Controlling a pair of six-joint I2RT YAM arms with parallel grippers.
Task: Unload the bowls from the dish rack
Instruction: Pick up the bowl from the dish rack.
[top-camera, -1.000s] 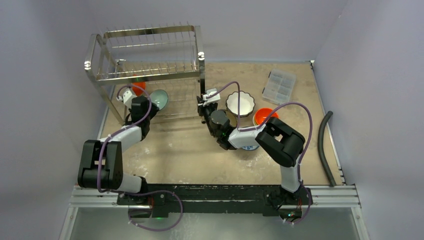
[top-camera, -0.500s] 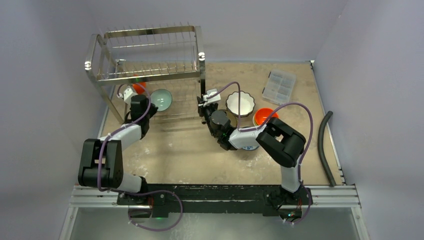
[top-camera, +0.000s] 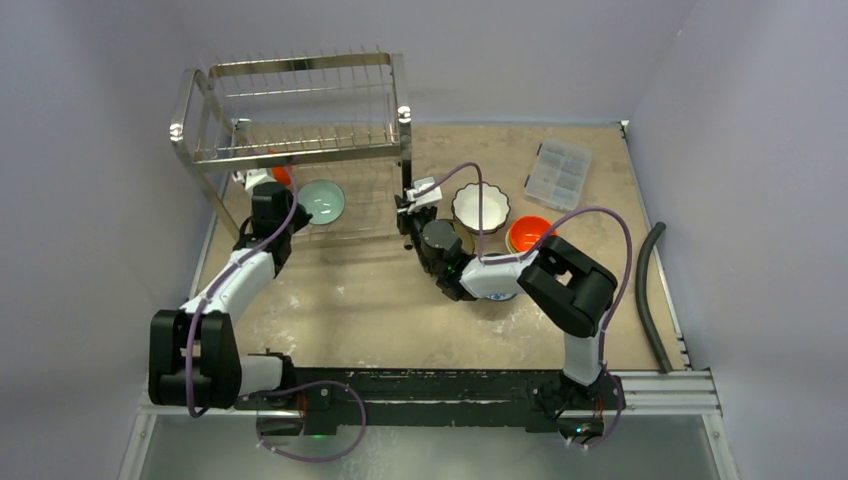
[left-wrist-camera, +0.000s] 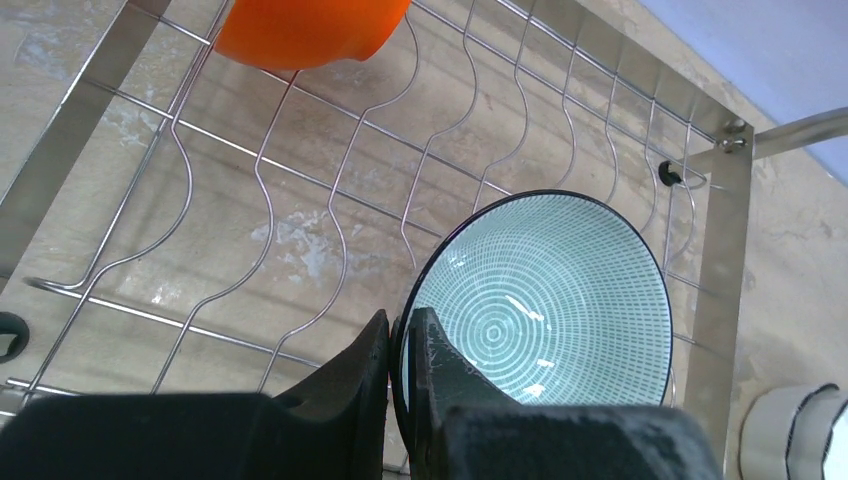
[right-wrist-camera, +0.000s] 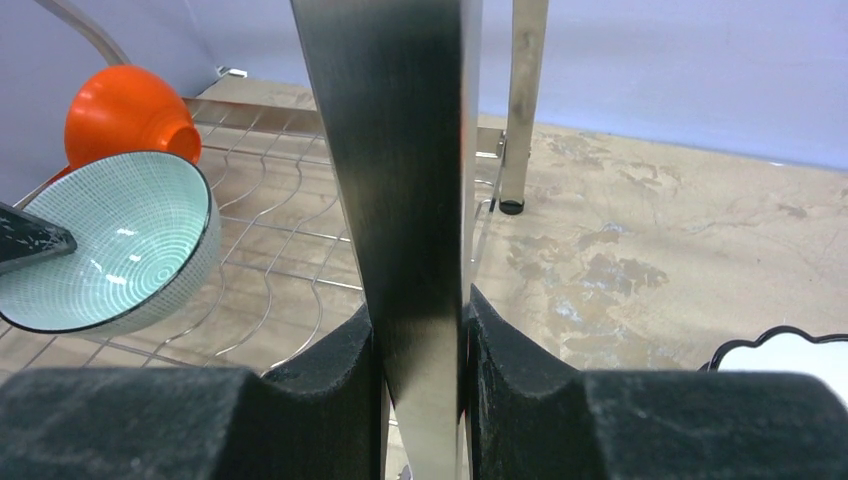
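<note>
now the left gripper (left-wrist-camera: 398, 340) has closed, fingers pinching the near rim of the teal bowl (left-wrist-camera: 540, 300), which is already lifted off the dish rack (left-wrist-camera: 722, 260)'s lower wires; the right gripper (right-wrist-camera: 418, 330) squeezes the rack's upright (right-wrist-camera: 400, 150) between its fingers.

— What is the left gripper (left-wrist-camera: 400, 328) covering?
— It is hiding the teal bowl's (left-wrist-camera: 545, 300) near rim; beyond it, the frame edge is cropping the orange bowl (left-wrist-camera: 300, 30).
— And right of the right gripper (right-wrist-camera: 420, 318)?
— The white bowl (right-wrist-camera: 800, 360) is running off-frame.
</note>
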